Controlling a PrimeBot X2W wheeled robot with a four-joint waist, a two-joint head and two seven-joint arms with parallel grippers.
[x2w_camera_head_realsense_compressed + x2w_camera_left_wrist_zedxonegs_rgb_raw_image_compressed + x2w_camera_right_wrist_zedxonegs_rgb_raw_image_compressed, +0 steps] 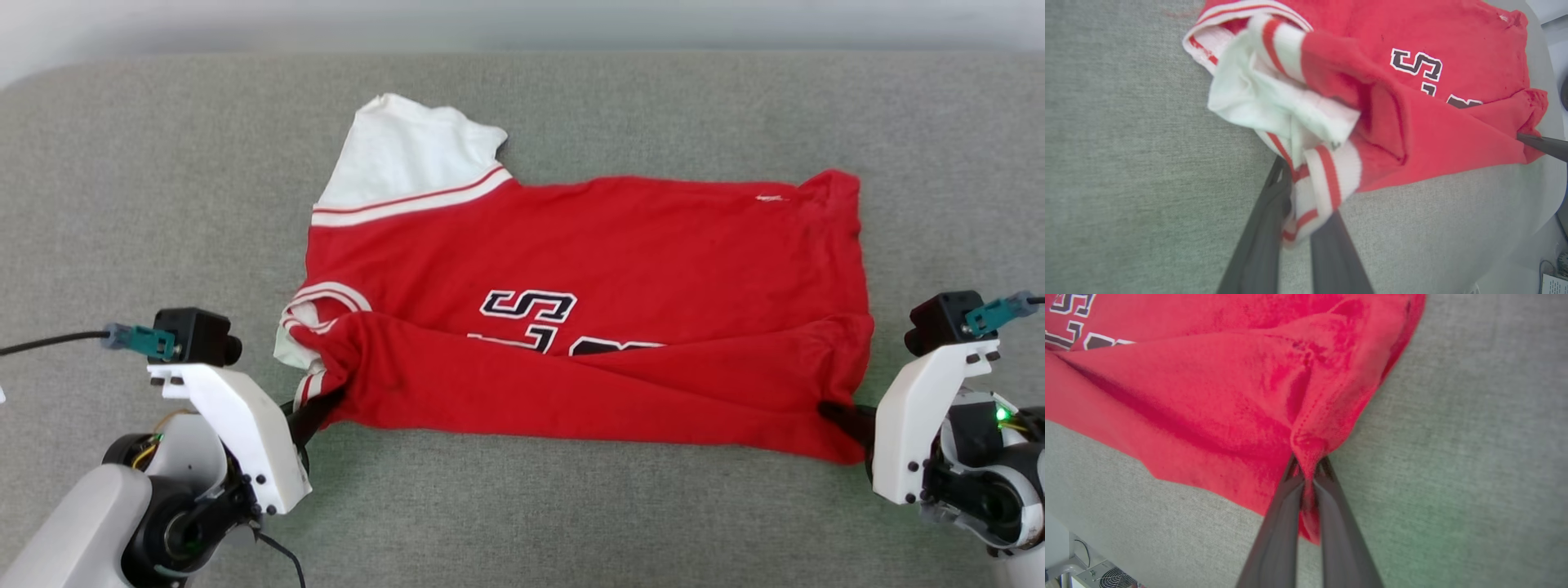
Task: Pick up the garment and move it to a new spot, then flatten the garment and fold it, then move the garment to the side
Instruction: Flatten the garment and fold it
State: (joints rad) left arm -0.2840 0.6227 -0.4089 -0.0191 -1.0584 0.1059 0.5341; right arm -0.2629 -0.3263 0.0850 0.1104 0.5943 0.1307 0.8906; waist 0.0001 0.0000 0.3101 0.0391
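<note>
Where garment folds over, lettering half hidden.

A lab or test room is suggested rather than a home. A wide work surface with rounded corners is covered in plain grey cloth, and a bare pale band is seen behind it at twelve o'clock in the head view. At seven o'clock of the right wrist view, a round fan grille and a loose cable are seen down on a pale floor. At four o'clock of the left wrist view, a printed sheet is seen beyond the surface's edge.
</note>
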